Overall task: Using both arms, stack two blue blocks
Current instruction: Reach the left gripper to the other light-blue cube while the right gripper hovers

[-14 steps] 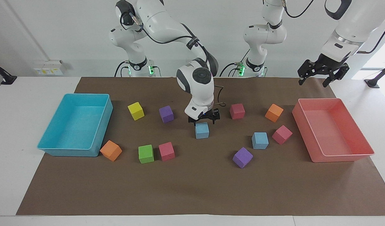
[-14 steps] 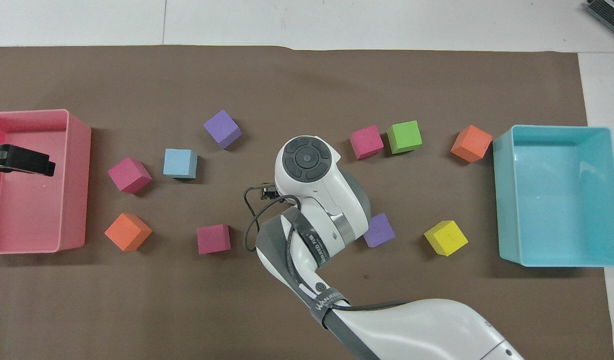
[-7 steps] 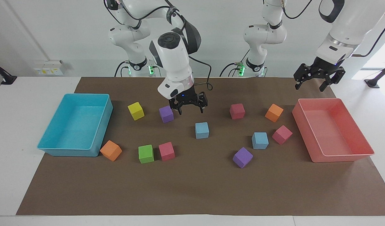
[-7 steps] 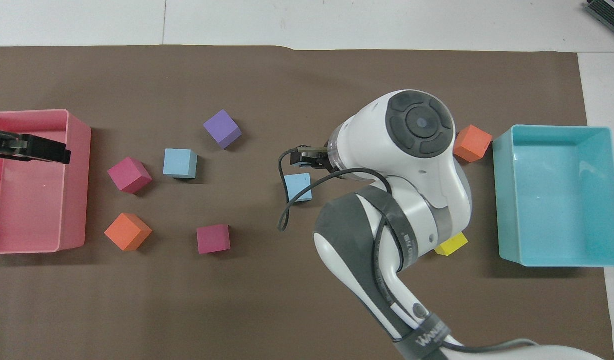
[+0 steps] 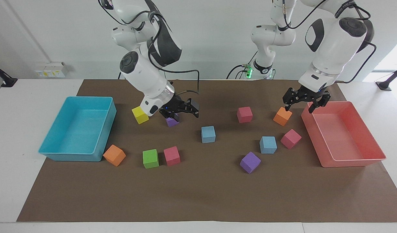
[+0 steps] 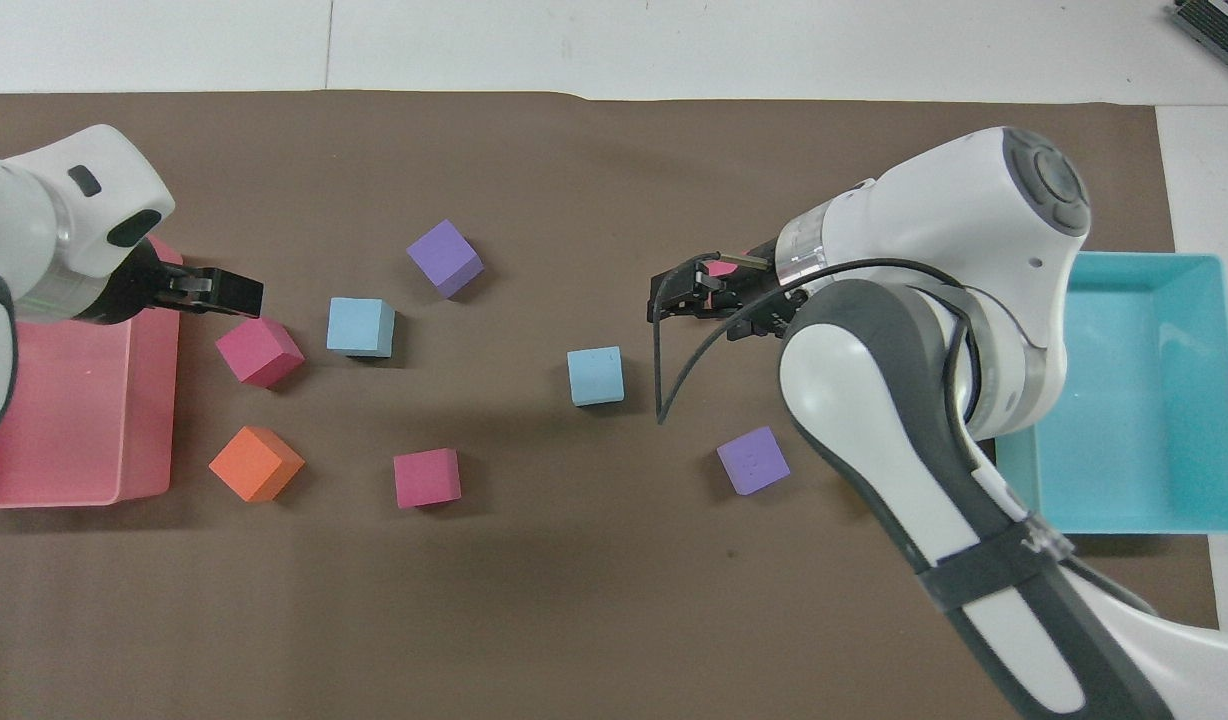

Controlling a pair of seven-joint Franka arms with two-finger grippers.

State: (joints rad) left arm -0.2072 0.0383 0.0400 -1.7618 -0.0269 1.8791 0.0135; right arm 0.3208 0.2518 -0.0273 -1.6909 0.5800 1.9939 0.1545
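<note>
Blue blocks apart, unstacked

Counter [image 5: 198, 200]: right tool [image 5: 180, 110], fingers spread, empty, over a purple cube [image 5: 171, 121]; left tool [image 5: 303, 100], spread, empty, over a pink cube [image 5: 282, 116]. Blue blocks [image 5: 208, 134] [image 5: 268, 144] lie mid-counter; descend squarely over one.

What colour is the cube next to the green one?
Pinkish red, close to the green cube; the facing view shows it best.

Matt foam-like blue blocks [image 5: 208, 134] [image 5: 268, 144] lie on a dull brown paper-like mat [image 5: 205, 194]; the pink tray [image 5: 353, 161] looks glossy plastic.
</note>
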